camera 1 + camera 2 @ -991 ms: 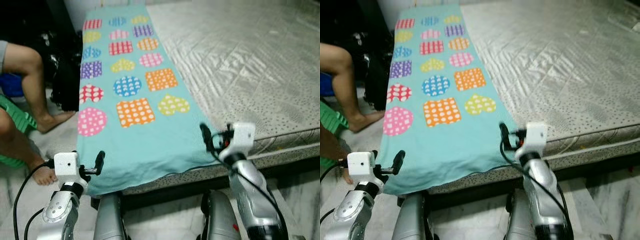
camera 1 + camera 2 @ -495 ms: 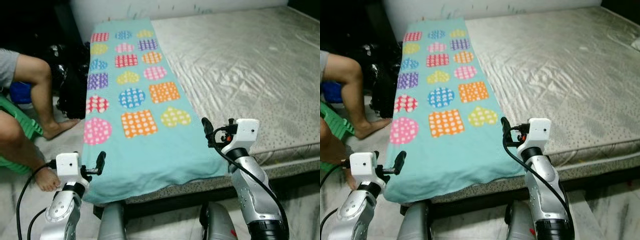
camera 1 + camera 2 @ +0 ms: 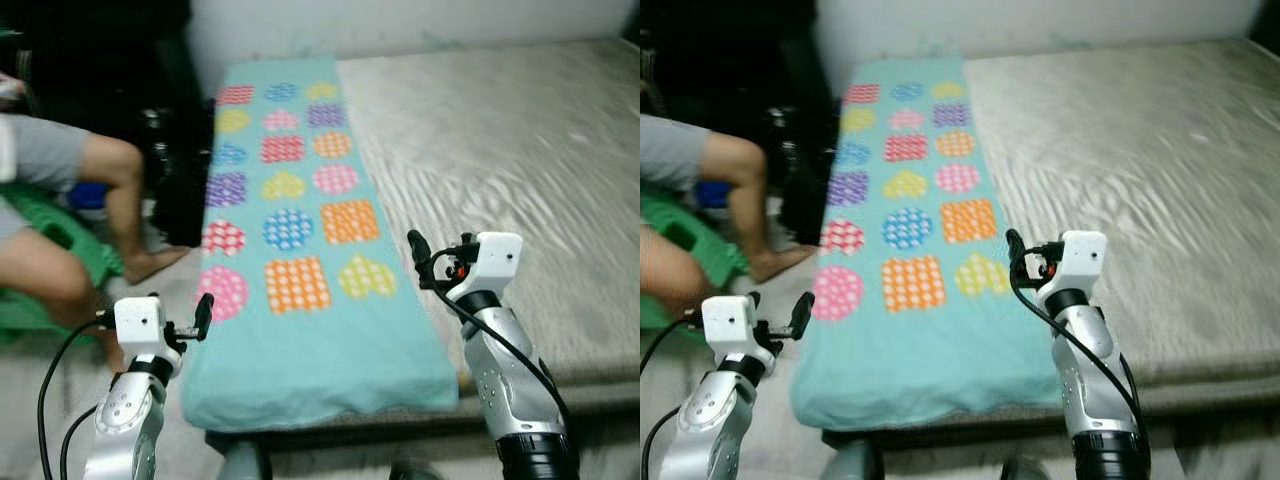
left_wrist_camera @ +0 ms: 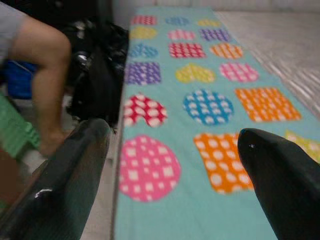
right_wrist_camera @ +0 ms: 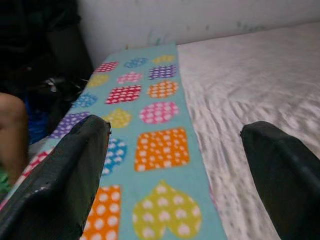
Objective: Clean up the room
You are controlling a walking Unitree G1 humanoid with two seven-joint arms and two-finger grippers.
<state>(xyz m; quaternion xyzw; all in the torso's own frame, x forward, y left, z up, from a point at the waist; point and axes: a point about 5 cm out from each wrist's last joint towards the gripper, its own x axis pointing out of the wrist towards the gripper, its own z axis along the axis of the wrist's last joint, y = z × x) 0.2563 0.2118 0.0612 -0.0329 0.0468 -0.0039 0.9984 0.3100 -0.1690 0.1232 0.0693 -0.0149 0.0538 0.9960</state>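
At the foot of the bed, the left gripper hovered with its two black fingers spread apart and empty, just off the near left corner of a turquoise blanket printed with dotted hearts, squares and circles. The right gripper, likewise spread and holding nothing, hung above the blanket's right edge, where the cloth met the bare grey mattress.

The blanket lay folded into a long strip along the mattress's left side, running from the near edge to the far wall, its near end draped slightly over the bed's edge (the fold looked even, with no loose corner in sight). Beside the bed, on the robot's left, a person sat with bare legs bent, next to something green and a dark bag on the floor.

By the look of it, the blanket was already laid out neatly, and neither gripper had taken hold of anything; what else in the room needed tidying could not be judged.
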